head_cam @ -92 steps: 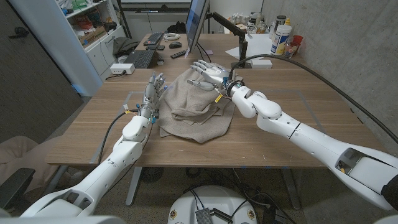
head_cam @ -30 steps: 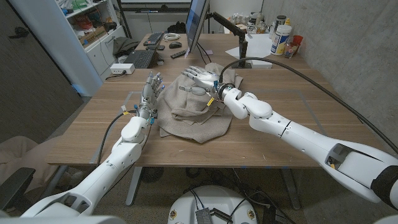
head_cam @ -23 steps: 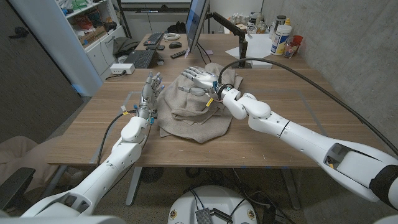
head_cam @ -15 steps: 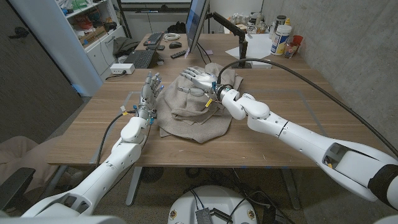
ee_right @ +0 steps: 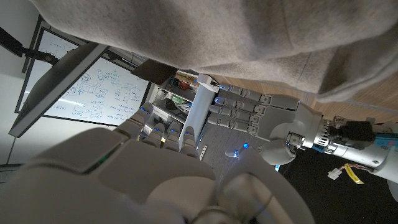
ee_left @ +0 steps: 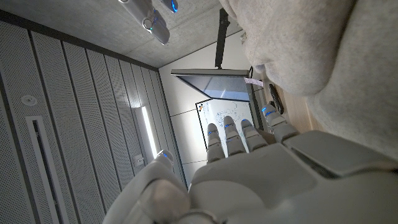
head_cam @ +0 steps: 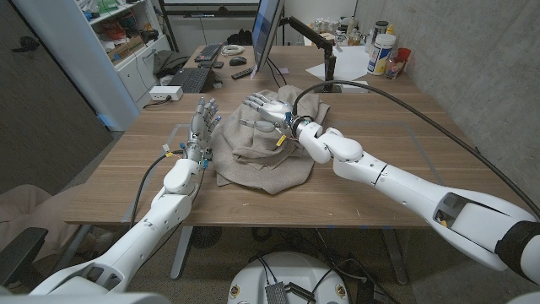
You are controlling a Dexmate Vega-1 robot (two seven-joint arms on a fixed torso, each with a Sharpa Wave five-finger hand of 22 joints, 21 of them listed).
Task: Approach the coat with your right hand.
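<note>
- Reaching in from the table's right side, our right hand is now over the upper part of the coat, a beige heap lying on the wooden table between our two arms.
- Compared with about three seconds ago, we have carried this hand leftward and a little lower: then it hung near the coat's right edge, now it is above the bunched folds at the top of the heap.
- Over the last second the shift is small, a slow creep toward the left, so we judge the travel to be nearly finished.
- Our right hand holds nothing; its fingers are stretched out and apart, palm toward the cloth. Whether they already touch the fabric we cannot tell from the head view.
- In the right wrist view the coat hangs close beyond our right hand, which agrees with a hand very near the cloth.
- Our left hand has not moved across these pictures: it stands just beside the coat's left edge, fingers straight and pointing away from us, gripping nothing. The right wrist view shows it beyond the cloth's edge, and the left wrist view shows the coat close to its side.
- The coat itself keeps the same shape and place on the table throughout.
- We judge the approach close to done: only a slight lowering onto the folds seems left, and no grasp is asked for.
</note>
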